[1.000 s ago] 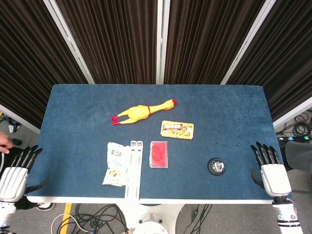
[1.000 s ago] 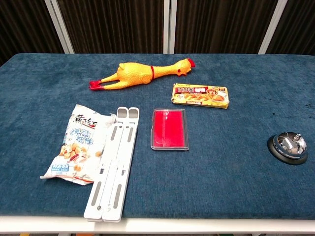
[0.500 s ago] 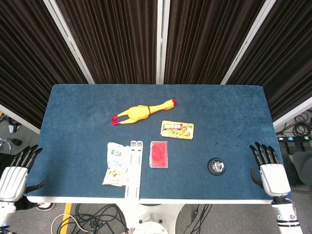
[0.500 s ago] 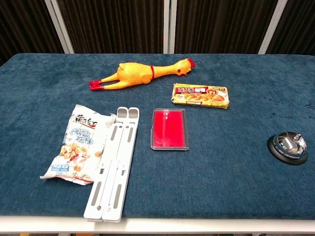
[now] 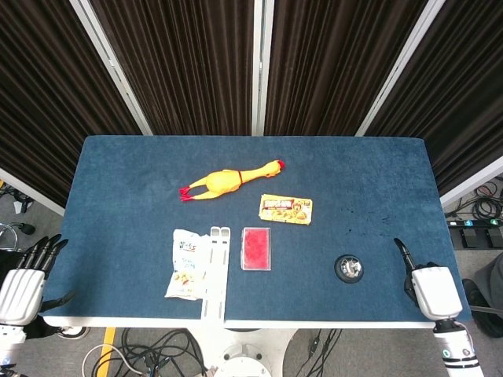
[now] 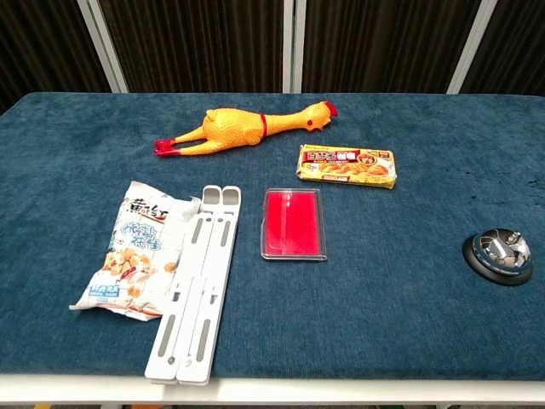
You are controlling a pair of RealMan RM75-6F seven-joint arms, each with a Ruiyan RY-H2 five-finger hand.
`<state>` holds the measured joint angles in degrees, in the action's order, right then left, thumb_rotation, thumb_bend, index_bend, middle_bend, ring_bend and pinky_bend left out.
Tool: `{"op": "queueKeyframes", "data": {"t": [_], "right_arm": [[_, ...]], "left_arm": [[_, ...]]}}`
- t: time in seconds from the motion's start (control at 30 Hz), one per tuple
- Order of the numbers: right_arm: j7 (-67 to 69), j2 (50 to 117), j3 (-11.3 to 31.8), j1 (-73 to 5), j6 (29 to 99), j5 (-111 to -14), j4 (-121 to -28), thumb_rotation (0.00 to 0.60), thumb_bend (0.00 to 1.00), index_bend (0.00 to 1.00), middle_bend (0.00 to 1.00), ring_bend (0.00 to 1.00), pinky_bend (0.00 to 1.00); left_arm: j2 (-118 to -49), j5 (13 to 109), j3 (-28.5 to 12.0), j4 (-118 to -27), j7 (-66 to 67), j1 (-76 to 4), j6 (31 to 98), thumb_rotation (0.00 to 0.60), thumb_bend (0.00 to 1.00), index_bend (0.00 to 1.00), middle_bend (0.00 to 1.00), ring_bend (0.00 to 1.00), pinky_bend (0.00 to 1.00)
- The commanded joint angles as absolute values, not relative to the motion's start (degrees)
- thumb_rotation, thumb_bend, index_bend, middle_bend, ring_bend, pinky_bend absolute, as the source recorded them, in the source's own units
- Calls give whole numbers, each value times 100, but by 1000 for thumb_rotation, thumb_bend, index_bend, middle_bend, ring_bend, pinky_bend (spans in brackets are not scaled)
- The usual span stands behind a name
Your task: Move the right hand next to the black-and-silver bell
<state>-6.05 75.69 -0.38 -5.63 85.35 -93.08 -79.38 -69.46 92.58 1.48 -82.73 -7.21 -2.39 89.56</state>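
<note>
Head view shows the left hand [image 5: 22,287] off the table's [image 5: 126,169] near-left corner, fingers straight and slightly apart, holding nothing. Going right on the blue cloth: a snack bag [image 5: 185,275], a white folding stand [image 5: 215,271], a red case [image 5: 256,248], with a rubber chicken [image 5: 229,181] and a yellow box [image 5: 286,209] further back. Next comes the black-and-silver bell [image 5: 349,268], near the front edge. Near it, not touching, the right hand [image 5: 428,284] hangs over the near-right corner; its fingers are mostly curled.

Dark pleated curtains [image 5: 189,63], perhaps corrugated.
</note>
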Motion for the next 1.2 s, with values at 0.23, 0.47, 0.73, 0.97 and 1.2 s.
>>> {"op": "queueKeyframes", "data": {"t": [0.23,0.47,0.73,0.97,1.2], "right_arm": [[-847,7757,-380,-642,7895,-9303,-7910,600,1000,0,852,805,706],[-944,7934,-458,-700,7691,-9320,-7780,600,1000,0,865,805,706],[-1048,8023,-479,-784,7423,-9225,-7742,600,1000,0,867,805,706],[-1170,8094,-478,-847,7266,-9155,-7777,600,1000,0,868,805,706],[-1224,8164,-517,-877,7124,-9093,-7730,600,1000,0,868,805,706]], "left_arm": [[-6941,9227,160,-8252,-727,-229,8924,600,117,111,33,0,138],[-6929,9184,156,-8226,-764,-219,8903,600,117,111,33,0,138],[-6921,9182,156,-8207,-778,-218,8902,600,117,111,33,0,138],[-6906,9154,148,-8183,-829,-212,8893,600,116,111,33,0,138],[-6917,9150,154,-8166,-824,-219,8862,600,116,111,33,0,138]]}}
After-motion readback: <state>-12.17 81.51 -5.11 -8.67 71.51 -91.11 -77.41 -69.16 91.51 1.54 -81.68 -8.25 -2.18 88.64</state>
